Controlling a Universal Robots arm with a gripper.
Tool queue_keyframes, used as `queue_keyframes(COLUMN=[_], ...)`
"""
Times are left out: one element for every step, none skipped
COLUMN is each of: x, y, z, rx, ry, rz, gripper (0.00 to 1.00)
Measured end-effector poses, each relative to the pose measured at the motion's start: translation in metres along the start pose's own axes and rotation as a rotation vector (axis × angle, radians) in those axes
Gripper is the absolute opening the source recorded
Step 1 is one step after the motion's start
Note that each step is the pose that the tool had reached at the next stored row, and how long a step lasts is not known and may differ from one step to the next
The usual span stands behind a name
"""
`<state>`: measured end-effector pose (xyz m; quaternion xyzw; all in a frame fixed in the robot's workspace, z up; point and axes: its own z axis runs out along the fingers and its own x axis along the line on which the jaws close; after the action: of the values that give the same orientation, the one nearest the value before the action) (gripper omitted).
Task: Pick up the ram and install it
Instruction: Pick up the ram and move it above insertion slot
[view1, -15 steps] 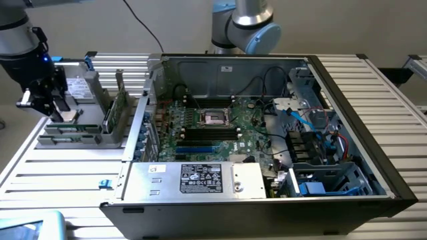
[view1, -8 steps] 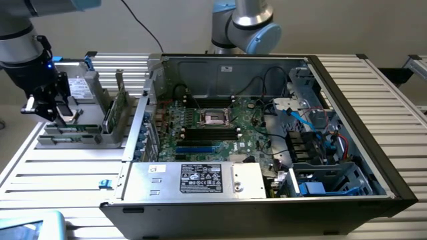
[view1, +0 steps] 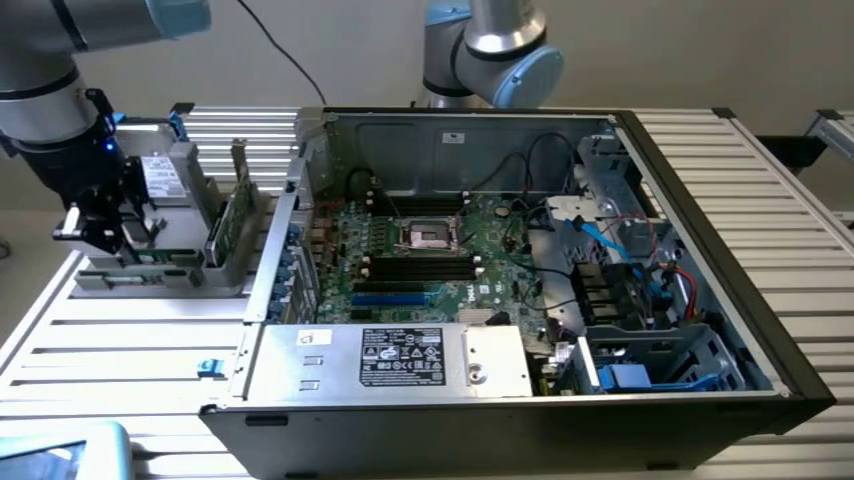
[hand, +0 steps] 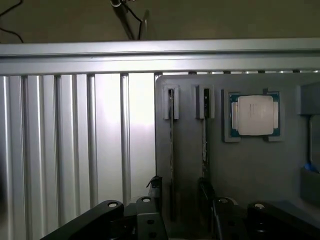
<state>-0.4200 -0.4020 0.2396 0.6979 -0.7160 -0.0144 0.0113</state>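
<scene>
Gripper (hand: 179, 194) open, holding nothing; its fingers (hand: 148, 215) stand either side of the ram (hand: 171, 150), which shows edge-on in the gap, seemingly untouched; the ram stands on edge in a slot of the grey holder (hand: 240, 170), long axis running straight away from the fingers, so its flat faces look set toward the pads; a second stick (hand: 205, 135) fills the next slot, just beside; the processor (hand: 253, 115) lies beyond; in the exterior view the holder sits left of the case (view1: 441, 150).

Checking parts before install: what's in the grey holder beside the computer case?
The grey holder holds two ram sticks on edge in slots and a silver processor chip in a square recess. The sticks' lower edges are hidden in the slots.
</scene>
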Motion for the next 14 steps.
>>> queue_keyframes(x=[0.0,0.0,0.0,0.0,0.0,0.001,0.001,0.001,0.001,0.001,0.001,0.001,0.001,0.001], y=[-0.0001,-0.0001,-0.0002,-0.0003,-0.0005,-0.0005,-0.0004,-0.0003,-0.0002,0.0001,0.0006,0.0012,0.0019,0.0021], z=[0.0018,0.0036,0.0054,0.0072,0.0088,0.0102,0.0115,0.0129,0.0144,0.016,0.0176,0.0194,0.0215,0.0234], rx=[0.0001,0.0001,0.0003,0.0008,0.0027,0.0055,0.0081,0.0107,0.0129,0.0148,0.0163,0.0172,0.0178,0.0184], ry=[-0.0001,-0.0001,-0.0001,0.0,-0.0001,0.0,0.0002,0.0001,0.0001,0.0001,0.0002,0.0,-0.0001,-0.0002], rz=[0.0,0.0,0.0,0.0,0.0,0.0,0.0,0.0,0.0,0.0,0.0,0.0,0.0,0.0], gripper=[0.43,0.43,0.43,0.43,0.43,0.43,0.43,0.43,0.43,0.43,0.43,0.43,0.43,0.43])
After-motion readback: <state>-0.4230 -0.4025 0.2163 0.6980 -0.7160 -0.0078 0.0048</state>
